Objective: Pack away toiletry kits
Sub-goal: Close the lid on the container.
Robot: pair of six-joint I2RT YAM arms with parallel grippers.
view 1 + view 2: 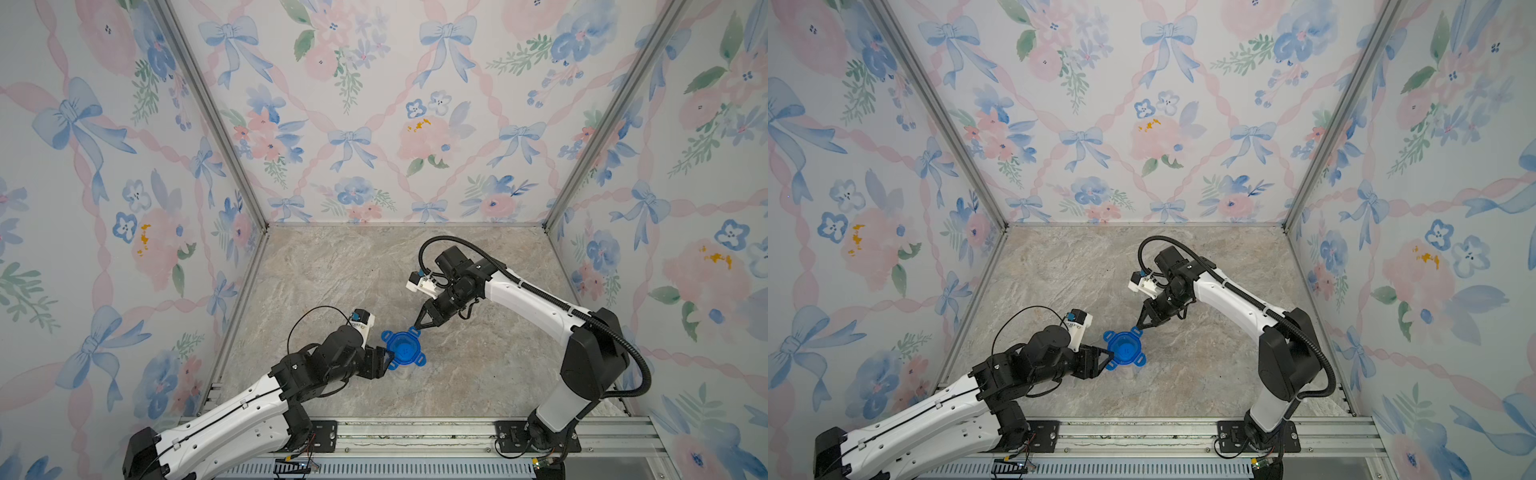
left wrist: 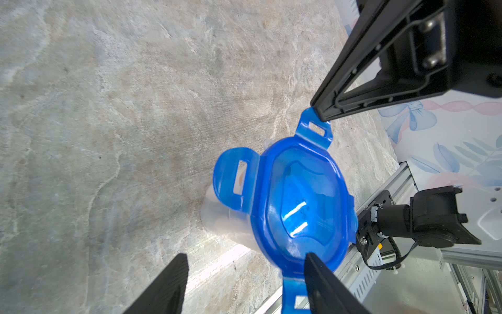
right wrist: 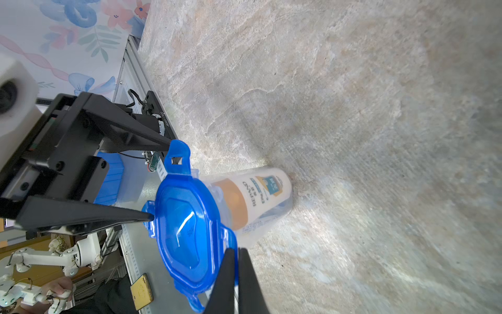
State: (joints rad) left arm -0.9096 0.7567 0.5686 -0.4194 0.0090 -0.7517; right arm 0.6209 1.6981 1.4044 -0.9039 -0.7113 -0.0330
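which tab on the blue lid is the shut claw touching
The far tab of the lid, the one pointing toward the right arm: the right claw has its tip on it. The other three tabs point away from that claw.

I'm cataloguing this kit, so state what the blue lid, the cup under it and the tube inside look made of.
Blue lid: probably moulded plastic, glossy and translucent; it shows sharp light streaks. Cup: likely thin clear or frosted plastic, since the tube reads through its wall. Tube: looks like white printed plastic with an orange band; exact material unclear.
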